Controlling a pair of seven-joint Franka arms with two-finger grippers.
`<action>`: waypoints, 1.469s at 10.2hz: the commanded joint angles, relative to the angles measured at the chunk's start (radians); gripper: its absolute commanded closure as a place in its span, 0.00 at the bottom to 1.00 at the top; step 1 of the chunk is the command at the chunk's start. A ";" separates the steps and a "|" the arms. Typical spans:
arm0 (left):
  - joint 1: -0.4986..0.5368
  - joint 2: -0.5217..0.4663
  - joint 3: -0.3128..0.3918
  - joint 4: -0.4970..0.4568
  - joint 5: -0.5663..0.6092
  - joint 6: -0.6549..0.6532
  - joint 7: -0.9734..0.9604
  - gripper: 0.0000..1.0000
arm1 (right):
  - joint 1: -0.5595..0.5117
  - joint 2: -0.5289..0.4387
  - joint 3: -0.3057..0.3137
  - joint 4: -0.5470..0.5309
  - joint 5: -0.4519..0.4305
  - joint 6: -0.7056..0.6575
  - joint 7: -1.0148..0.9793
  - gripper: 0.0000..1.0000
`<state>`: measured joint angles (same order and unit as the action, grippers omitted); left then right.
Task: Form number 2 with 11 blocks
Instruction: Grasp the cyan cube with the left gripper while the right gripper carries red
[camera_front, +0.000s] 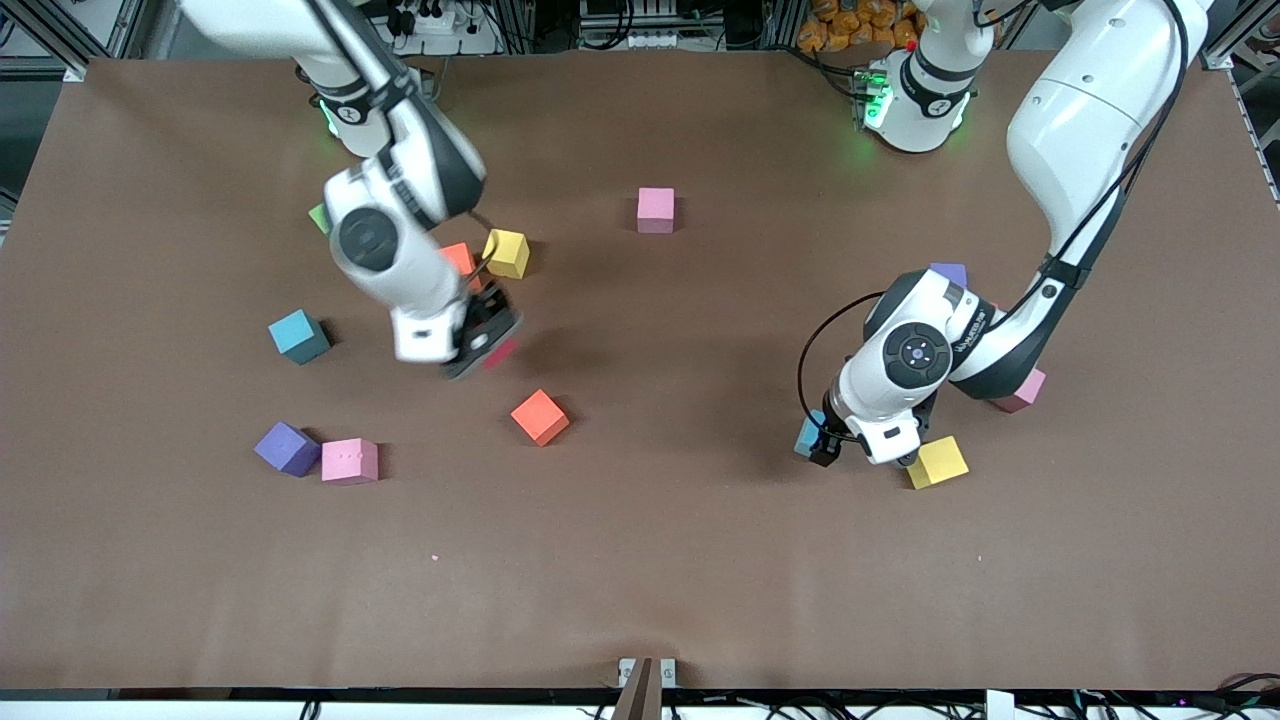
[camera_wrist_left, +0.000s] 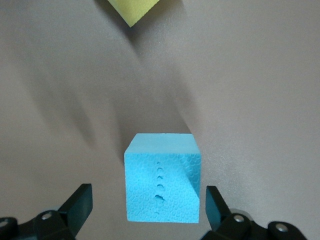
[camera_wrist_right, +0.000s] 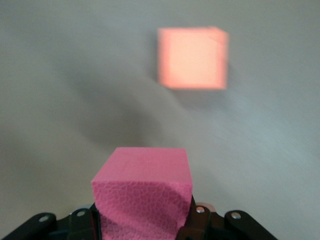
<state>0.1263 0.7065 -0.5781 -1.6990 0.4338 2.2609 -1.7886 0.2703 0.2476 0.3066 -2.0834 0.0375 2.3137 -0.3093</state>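
My right gripper (camera_front: 487, 342) hangs over the table near an orange block (camera_front: 540, 416), shut on a red block (camera_front: 501, 352). In the right wrist view the red block (camera_wrist_right: 142, 190) fills the jaws of the right gripper (camera_wrist_right: 142, 220), with the orange block (camera_wrist_right: 193, 57) on the table ahead. My left gripper (camera_front: 818, 443) is open a little above a blue block (camera_front: 807, 434). In the left wrist view that blue block (camera_wrist_left: 162, 177) sits beneath the spread fingers (camera_wrist_left: 80, 202) without touching them. No number 2 stands on the table.
Loose blocks lie about: pink (camera_front: 655, 210), yellow (camera_front: 507, 253), orange (camera_front: 460, 258), blue (camera_front: 298, 336), purple (camera_front: 286, 447), pink (camera_front: 349, 461), yellow (camera_front: 937, 461), pink (camera_front: 1020, 390), purple (camera_front: 948, 272). A green cube (camera_front: 320, 217) peeks from under the right arm.
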 joint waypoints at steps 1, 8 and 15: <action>-0.031 0.008 0.027 0.019 0.025 -0.015 -0.032 0.00 | 0.120 -0.051 0.026 -0.020 -0.034 -0.048 -0.011 0.71; -0.145 0.053 0.149 0.044 0.020 -0.009 -0.040 0.57 | 0.406 0.097 0.037 -0.030 -0.294 0.064 -0.008 0.72; -0.109 -0.005 0.146 0.050 -0.018 -0.058 -0.045 1.00 | 0.396 0.119 0.095 -0.110 -0.292 0.099 -0.016 0.73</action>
<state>0.0103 0.7285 -0.4290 -1.6372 0.4306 2.2285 -1.8123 0.6858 0.3869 0.3646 -2.1515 -0.2383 2.4017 -0.3240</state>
